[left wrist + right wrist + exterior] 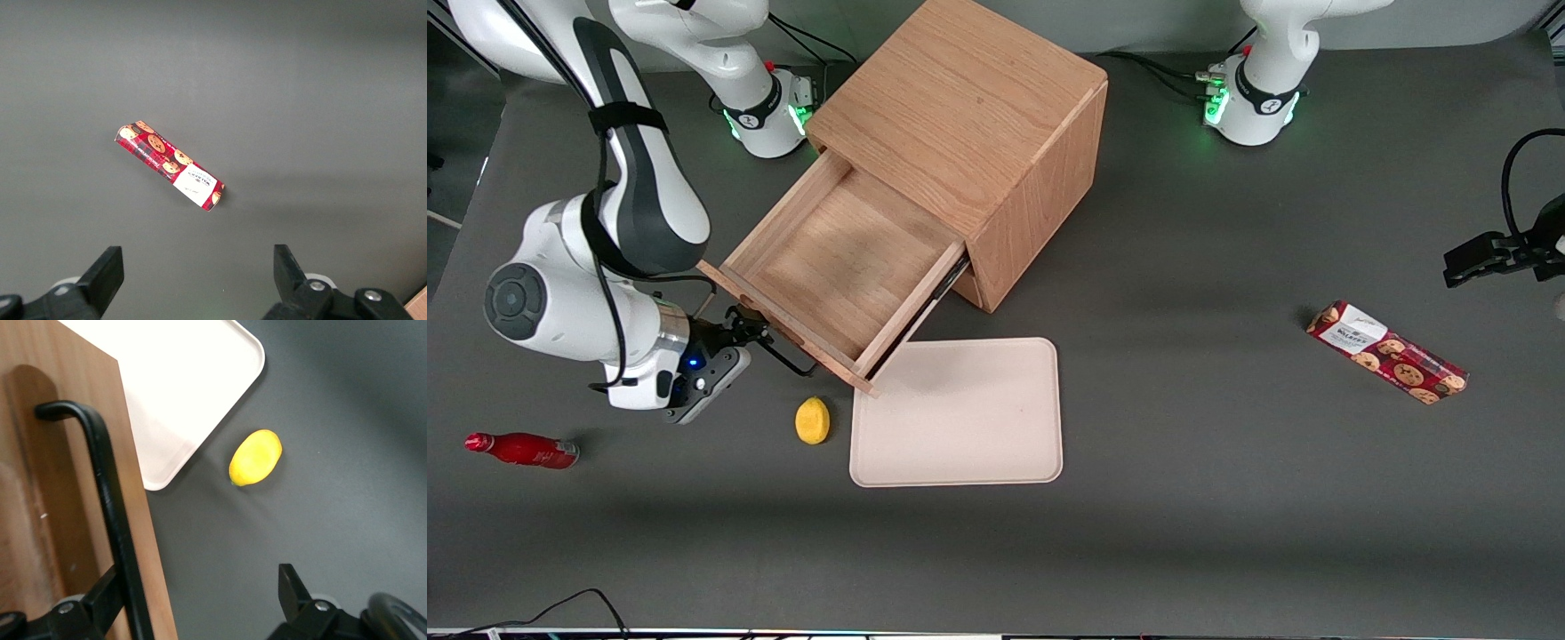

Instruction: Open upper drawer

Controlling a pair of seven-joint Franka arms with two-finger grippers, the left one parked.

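The wooden cube cabinet (978,116) stands at the middle of the table. Its upper drawer (836,267) is pulled far out toward the front camera, showing a bare wooden bottom. The thin black bar handle (783,351) runs along the drawer front (53,520) and also shows in the right wrist view (113,507). My gripper (751,333) is at the handle with its fingers wide open (199,577). One finger (107,583) lies against the bar and the other stands well clear of it over the table. The lower drawer is hidden under the open one.
A yellow lemon (812,420) (255,457) lies on the table just nearer the front camera than the drawer front. A cream tray (958,412) (180,387) lies beside it, its corner under the drawer. A red bottle (523,449) lies toward the working arm's end, a cookie box (1387,352) (170,165) toward the parked arm's.
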